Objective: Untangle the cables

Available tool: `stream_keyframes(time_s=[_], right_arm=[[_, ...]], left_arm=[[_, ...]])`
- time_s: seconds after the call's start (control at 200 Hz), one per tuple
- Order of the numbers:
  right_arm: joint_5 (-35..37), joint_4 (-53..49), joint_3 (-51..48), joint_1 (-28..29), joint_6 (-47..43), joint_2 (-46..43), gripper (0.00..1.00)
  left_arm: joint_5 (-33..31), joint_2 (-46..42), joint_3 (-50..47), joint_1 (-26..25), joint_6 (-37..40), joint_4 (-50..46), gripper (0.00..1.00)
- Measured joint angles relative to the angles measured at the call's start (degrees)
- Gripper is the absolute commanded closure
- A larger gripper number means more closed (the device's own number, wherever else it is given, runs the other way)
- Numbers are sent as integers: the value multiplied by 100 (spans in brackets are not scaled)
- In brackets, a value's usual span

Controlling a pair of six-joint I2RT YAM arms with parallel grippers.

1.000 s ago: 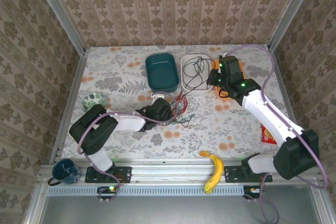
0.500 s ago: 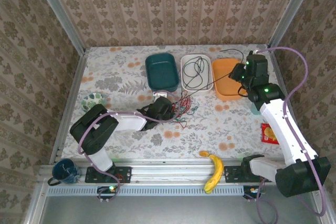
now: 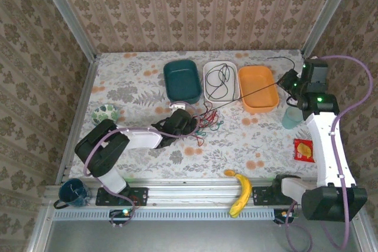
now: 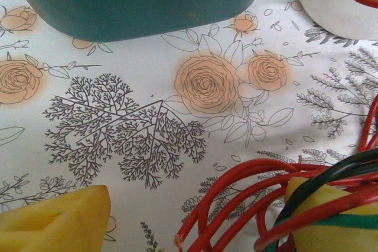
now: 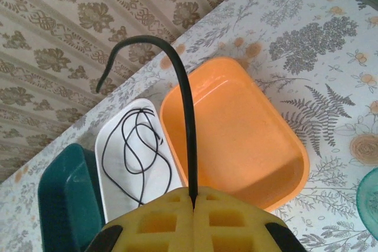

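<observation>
Your right tool (image 5: 193, 200) is clenched on the black cable (image 5: 189, 128), which rises straight out from between the yellow pads (image 5: 236, 222) and then bends over to a free end on the left. From above, you can see that arm standing at the right side of the worktop (image 3: 136, 90). Its long white link reaches toward the far edge, and its wrist is turned left toward the orange tray (image 3: 260, 76). From the tool the black cable runs taut, leftward and nearer, across the orange tray. Loose black loops lie in the white tray (image 3: 234, 75), which sits between the orange tray and the teal tray (image 3: 182, 81).

Your left arm lies low, stretched rightward from its near-left base. Your left tool (image 3: 189, 123) sits at the tangle of red cable (image 3: 205, 117) and green cable (image 4: 348, 221), just on the near side of the teal and white trays. Its wrist view shows the two pads well apart, released. Red strands lie loose on the worktop between them and run over the right pad, and the green cable and a dark strand cross that pad too.

Print on the red packet (image 3: 304, 150) at the right edge is too small to read.
</observation>
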Motion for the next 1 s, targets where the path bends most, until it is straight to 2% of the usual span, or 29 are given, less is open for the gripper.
stream_keyframes(time_s=[0.245,0.39,0.535,0.775,1.0], right_arm=[[-492,-415,295,-476,-2,44,100],[-282,-278,671,-1067,-2,74,100],[2,79,968,-1397,0,74,100],[37,184,990,-1486,-4,79,100],[-140,317,944,-1453,-2,66,100]], left_arm=[[498,-428,-442,352,-59,321,21],[459,-638,-929,850,-11,116,22],[444,-804,-1012,973,96,-42,26],[452,-931,-1034,1036,341,-256,27],[345,-1217,-1001,953,789,-896,23]])
